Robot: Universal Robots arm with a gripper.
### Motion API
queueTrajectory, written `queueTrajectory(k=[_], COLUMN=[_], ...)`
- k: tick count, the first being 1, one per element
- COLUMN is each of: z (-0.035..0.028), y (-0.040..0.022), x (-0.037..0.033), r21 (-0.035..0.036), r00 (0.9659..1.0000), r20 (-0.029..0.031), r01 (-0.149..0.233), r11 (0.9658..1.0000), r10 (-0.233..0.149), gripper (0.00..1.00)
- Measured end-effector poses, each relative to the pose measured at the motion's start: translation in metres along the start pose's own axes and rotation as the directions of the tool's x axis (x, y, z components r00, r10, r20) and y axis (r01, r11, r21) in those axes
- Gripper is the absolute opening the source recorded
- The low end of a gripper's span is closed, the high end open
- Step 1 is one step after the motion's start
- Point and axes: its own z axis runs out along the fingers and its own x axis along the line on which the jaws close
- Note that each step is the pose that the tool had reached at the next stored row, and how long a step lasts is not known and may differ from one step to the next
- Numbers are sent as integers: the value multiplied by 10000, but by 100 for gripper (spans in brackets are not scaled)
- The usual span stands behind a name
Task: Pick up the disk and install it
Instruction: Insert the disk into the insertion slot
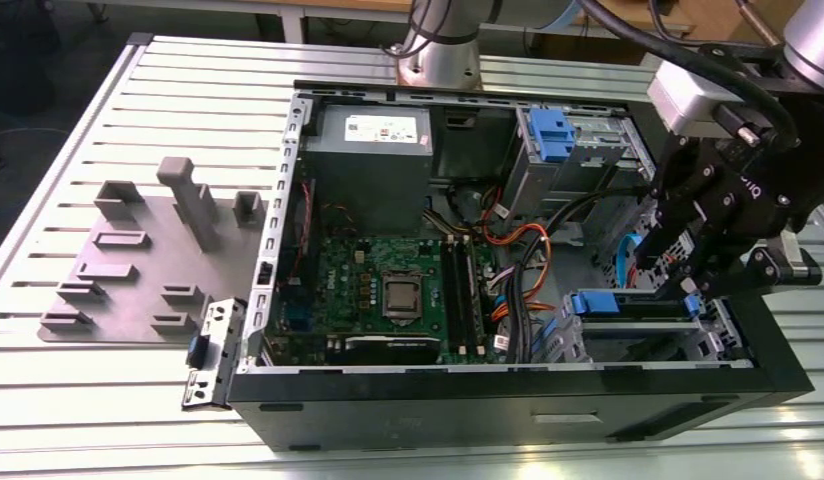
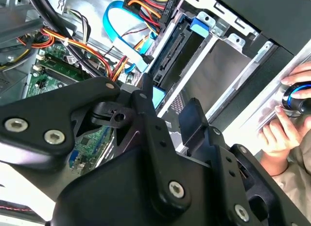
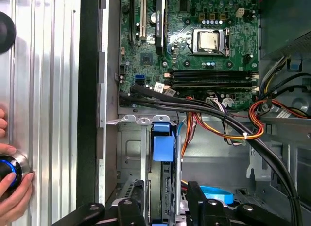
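Found the gripper (image 3: 164, 200) low over the disk (image 3: 163, 147) — blue-framed, set on edge down in the metal drive bay (image 3: 129, 149) beside the orange cables (image 3: 218, 133) — and could not tell whether clamped on it or loose.

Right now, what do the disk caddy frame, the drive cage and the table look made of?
Disk caddy frame: most likely moulded plastic, with a uniform bright blue colour and a soft sheen.
Drive cage: bare sheet metal, probably steel, dull grey with punched holes and folded edges.
Table: looks like extruded aluminium, with bright silver ribbed slats and a shiny finish.
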Motion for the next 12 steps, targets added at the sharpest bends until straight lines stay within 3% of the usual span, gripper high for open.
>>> queueTrajectory(k=[12], z=[-12], y=[0], x=[-28], r21=[0], r00=[10000], r20=[-4], r01=[0], r11=[10000], r10=[0], gripper=[48])
